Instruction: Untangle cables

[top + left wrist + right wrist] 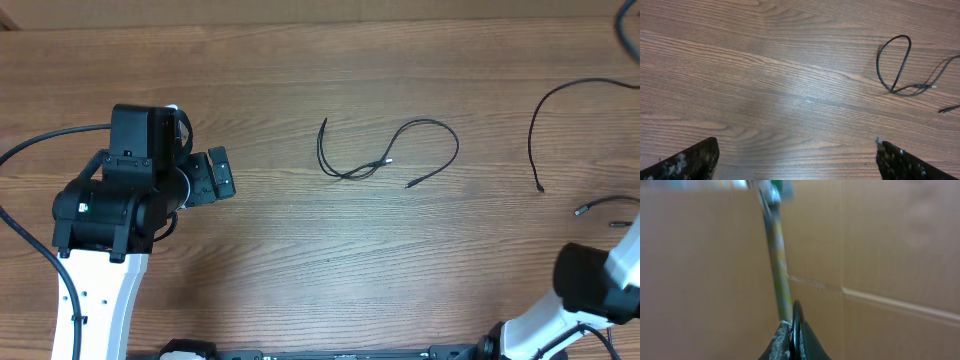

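Black cables (pixel 388 160) well apart from wide-spread left pincer (pixel 796 144), right pincer (pixel 794 337) pressed together

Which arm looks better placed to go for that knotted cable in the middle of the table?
Left. The left gripper is open and faces the tangled cable; the right gripper is shut, its camera showing a black cable between the fingertips.

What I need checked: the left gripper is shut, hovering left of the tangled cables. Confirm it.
Not shut: the left gripper is open, fingers wide apart in the left wrist view. It does hover left of the cables.
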